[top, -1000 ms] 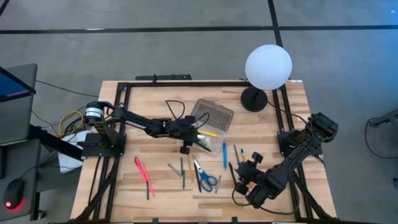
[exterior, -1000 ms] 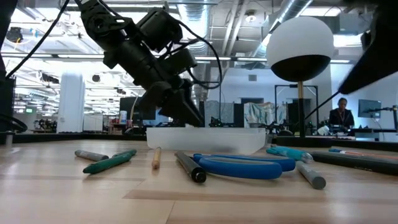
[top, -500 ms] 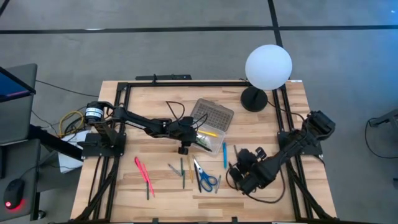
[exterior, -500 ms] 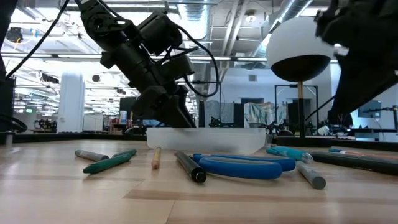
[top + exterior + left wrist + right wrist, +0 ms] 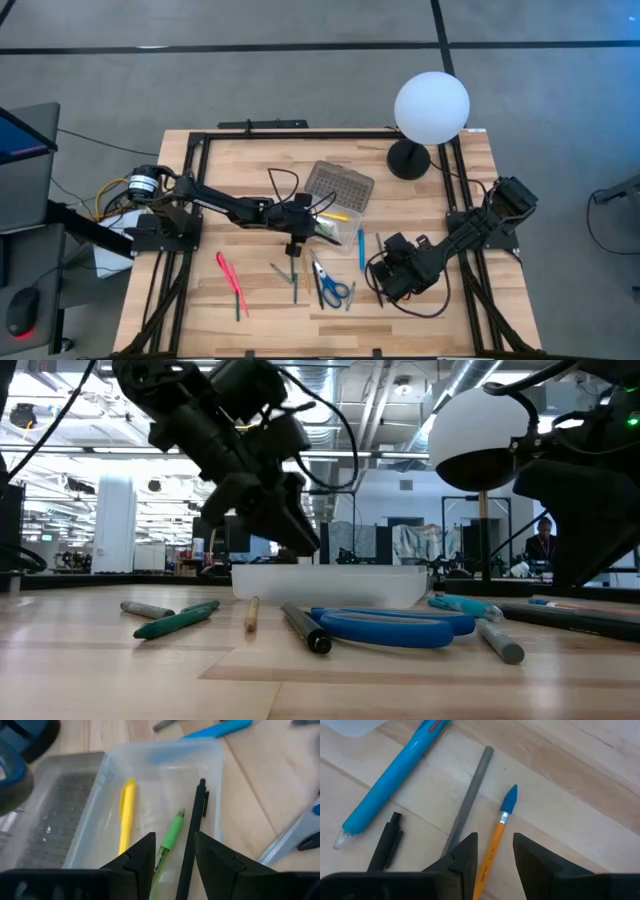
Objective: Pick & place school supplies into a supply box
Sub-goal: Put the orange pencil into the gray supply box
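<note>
The supply box point(image 5: 333, 226), a clear tray with its grey dotted lid point(image 5: 341, 186) folded open, sits mid-table. Inside lie a yellow pen point(image 5: 127, 815), a green pen point(image 5: 172, 833) and a black pen point(image 5: 195, 827). My left gripper point(image 5: 175, 865) hovers open over the tray's left end point(image 5: 303, 222). My right gripper point(image 5: 386, 285) is open above an orange pencil with a blue cap point(image 5: 498, 831), which runs between its fingers point(image 5: 495, 865). Beside that pencil lie a grey pencil point(image 5: 469, 802) and a blue pen point(image 5: 395, 775), flat on the wood.
Blue-handled scissors point(image 5: 333, 291), green and grey pens point(image 5: 293, 275) and pink pens point(image 5: 231, 280) lie near the front edge. A white globe lamp point(image 5: 431, 108) stands at the back right. Black cables loop near both arms. A black frame point(image 5: 300, 135) borders the table.
My right gripper has moved toward the table's back and down over the pencils, rolling its wrist as it went. My left gripper has barely moved over the box, staying open.
</note>
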